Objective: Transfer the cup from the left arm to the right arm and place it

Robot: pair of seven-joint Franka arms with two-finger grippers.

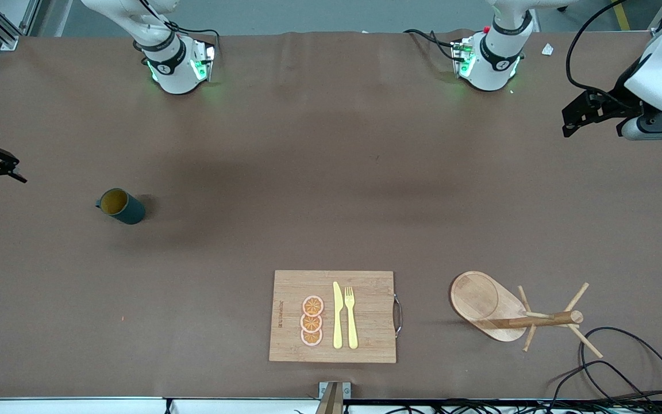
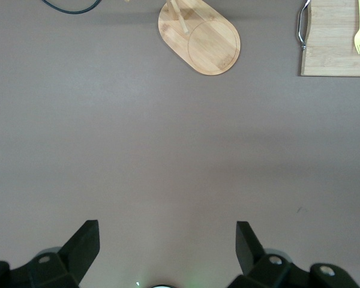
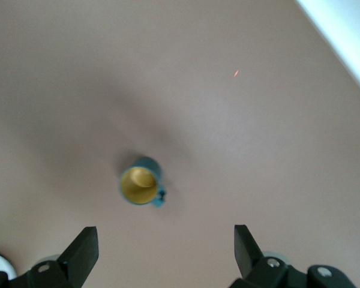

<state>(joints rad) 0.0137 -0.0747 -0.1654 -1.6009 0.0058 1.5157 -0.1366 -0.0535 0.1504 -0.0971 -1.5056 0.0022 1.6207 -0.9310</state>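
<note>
Nearest the front camera, at six o'clock on the table (image 1: 204, 299), lies a cutting board (image 1: 291, 345) carrying orange slices (image 1: 311, 321), a knife (image 1: 337, 316) and a fork (image 1: 351, 316). At four o'clock stands a wooden peg rack (image 1: 497, 307). The cup (image 1: 120, 206) stands upright at nine o'clock, toward the right arm's end, held by nothing. The right gripper (image 3: 165, 255) hangs open above it. The left gripper (image 2: 168, 255) hangs open over bare table at two o'clock.
</note>
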